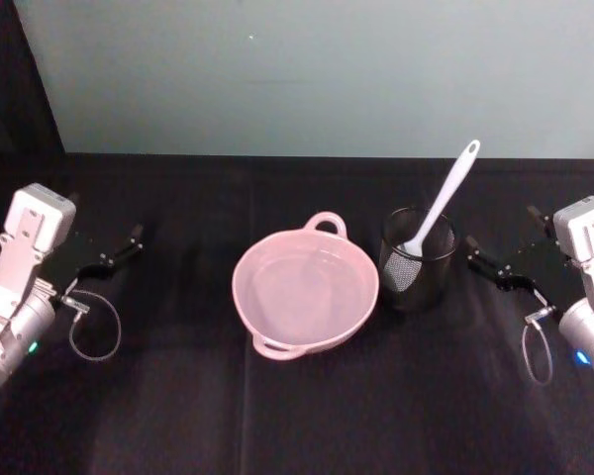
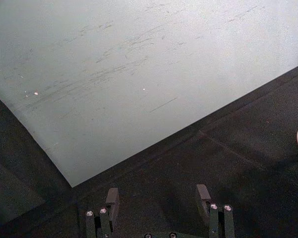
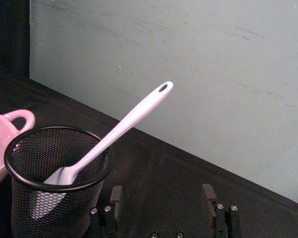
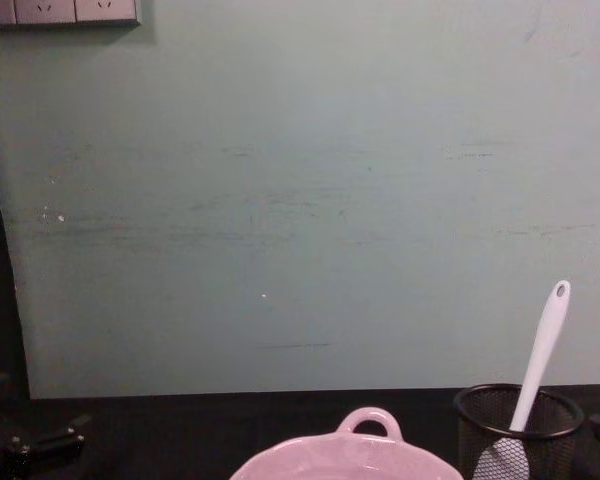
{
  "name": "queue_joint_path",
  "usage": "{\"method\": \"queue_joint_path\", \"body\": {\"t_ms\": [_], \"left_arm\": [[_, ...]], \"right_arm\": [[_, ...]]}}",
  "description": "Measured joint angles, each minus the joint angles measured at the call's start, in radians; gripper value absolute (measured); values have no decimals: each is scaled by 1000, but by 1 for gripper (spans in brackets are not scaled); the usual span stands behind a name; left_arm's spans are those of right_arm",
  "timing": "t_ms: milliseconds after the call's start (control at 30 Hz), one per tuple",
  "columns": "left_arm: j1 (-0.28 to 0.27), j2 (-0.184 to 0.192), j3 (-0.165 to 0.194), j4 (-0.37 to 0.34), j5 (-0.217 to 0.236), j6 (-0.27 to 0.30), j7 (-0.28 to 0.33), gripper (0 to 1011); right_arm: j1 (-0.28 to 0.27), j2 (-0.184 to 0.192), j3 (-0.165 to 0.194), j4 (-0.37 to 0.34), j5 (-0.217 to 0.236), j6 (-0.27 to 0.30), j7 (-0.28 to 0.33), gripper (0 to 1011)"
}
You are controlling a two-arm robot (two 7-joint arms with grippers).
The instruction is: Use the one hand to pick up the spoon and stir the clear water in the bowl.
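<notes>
One bowl [image 1: 257, 277] with clear water [image 1: 307, 297] in it. One spoon [image 1: 444, 203] stands head-down in one black mesh cup [image 1: 416, 282] just right of the bowl. Two grippers: the left gripper [image 2: 157, 191] is well left of the bowl, the right gripper [image 3: 161, 191] right of it past the cup. Both have jaws apart and hold nothing. Bare black table [image 1: 178, 396] lies in front of the bowl.

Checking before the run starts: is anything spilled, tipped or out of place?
Nothing stands out. The bowl sits upright with no visible spill on the table; the spoon leans head-down in the mesh cup beside it. Left gripper and right gripper rest open at the sides.
</notes>
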Motion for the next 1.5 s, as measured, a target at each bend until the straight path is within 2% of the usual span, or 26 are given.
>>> {"method": "queue_joint_path", "body": {"t_ms": [1000,1067,1100,1233,1300,1367,1433,1500], "left_arm": [[0,0,0,0,0,0,0,1011],[0,0,0,0,0,0,0,1011],[0,0,0,0,0,0,0,1011],[0,0,0,0,0,0,0,1011],[0,0,0,0,0,0,0,1011],[0,0,0,0,0,0,0,1011],[0,0,0,0,0,0,0,1011],[0,0,0,0,0,0,0,1011]], "right_arm": [[0,0,0,0,0,0,0,1003],[2,2,-2,-3,-11,6,1,1003],[4,8,-6,-12,-34,22,2,1002],[-1,24,-8,-32,-81,52,-17,1002],[-19,43,7,-57,-100,71,-26,1003],[-30,52,18,-69,-97,74,-25,1002],[-43,59,32,-82,-82,74,-21,1003],[-64,65,61,-103,-40,66,1,1003]]}}
